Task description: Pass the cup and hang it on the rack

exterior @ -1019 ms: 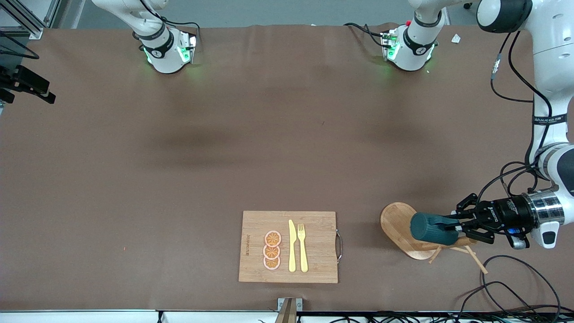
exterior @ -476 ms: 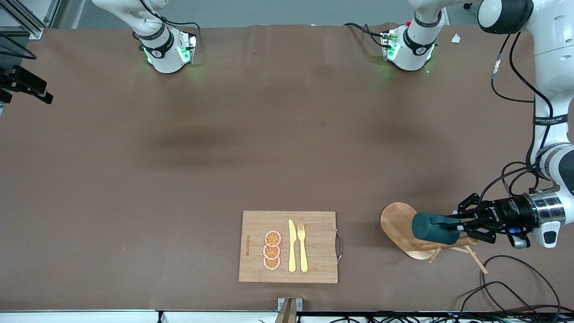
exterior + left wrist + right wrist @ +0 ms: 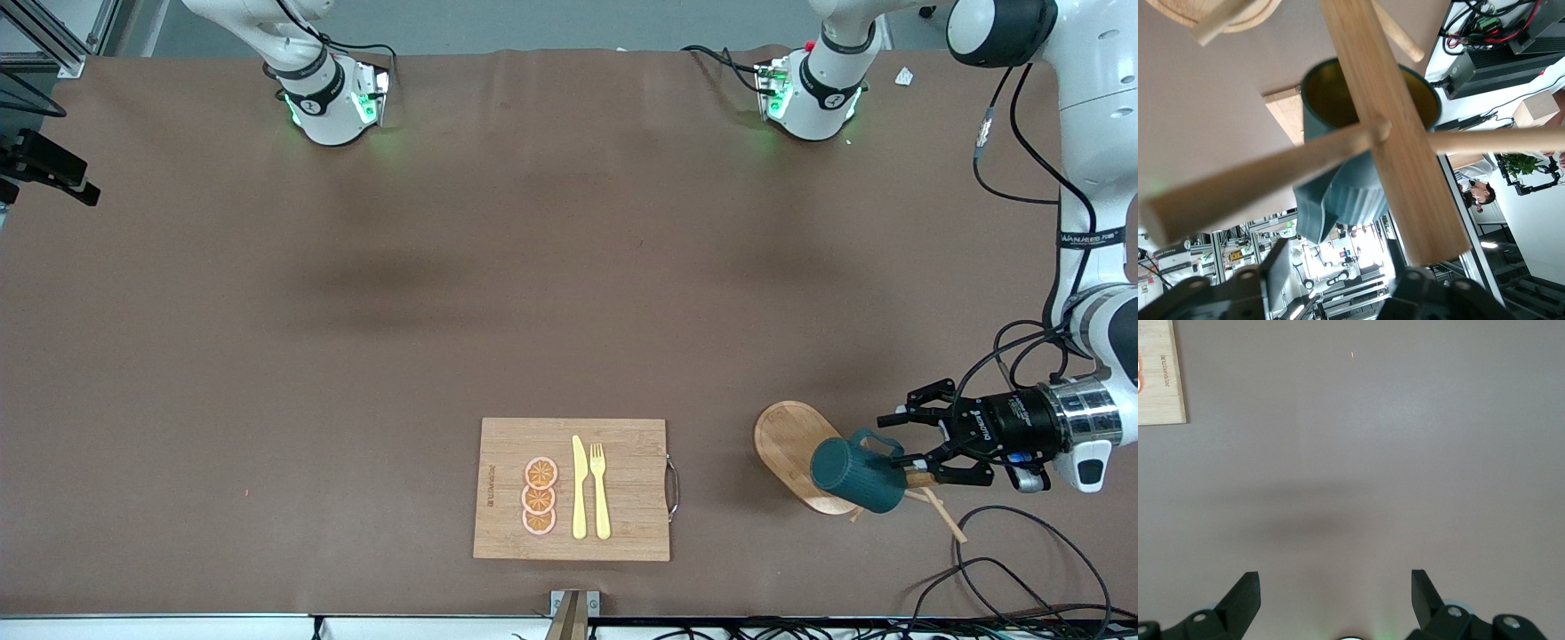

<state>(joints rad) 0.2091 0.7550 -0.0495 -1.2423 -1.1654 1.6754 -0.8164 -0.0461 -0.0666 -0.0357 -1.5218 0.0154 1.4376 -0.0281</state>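
The desk (image 3: pixel 444 267), under a plain brown cover, is carrying little: the rack (image 3: pixel 787 444) at the left arm's end, and a bamboo cutting board (image 3: pixel 507 444) with a yellow knife (image 3: pixel 579 487), a fork (image 3: pixel 600 487) and three orange slices (image 3: pixel 540 496), lying well away from the left hand (image 3: pixel 900 442) toward the desk's middle.

The left hand is standing with its fingers spread apart, gripping nothing — the cup (image 3: pixel 855 474) is sitting just ahead of its fingertips, tilted, over the rack's oval base. In the left wrist view the cup (image 3: pixel 1358 160) is showing its yellowish inside, with the wooden post (image 3: pixel 1398 140) and a peg (image 3: pixel 1265 173) crossing in front of it; it seems to be hanging on the rack (whether the handle is fully seated on a peg cannot be told).

The step in hand is the release. To do it well, the hand should be drawing straight back along its own axis with fingers wide, clear of the small loop handle (image 3: pixel 876 438) and the thin pegs beside it — a sideways brush could knock the cup off or tip the light rack.

The right hand (image 3: pixel 1335 600) is waiting, wide open and empty, over bare desk (image 3: pixel 1371 453) near the right arm's end.

Around the desk, black cables (image 3: pixel 1022 569) are trailing close below the left hand.
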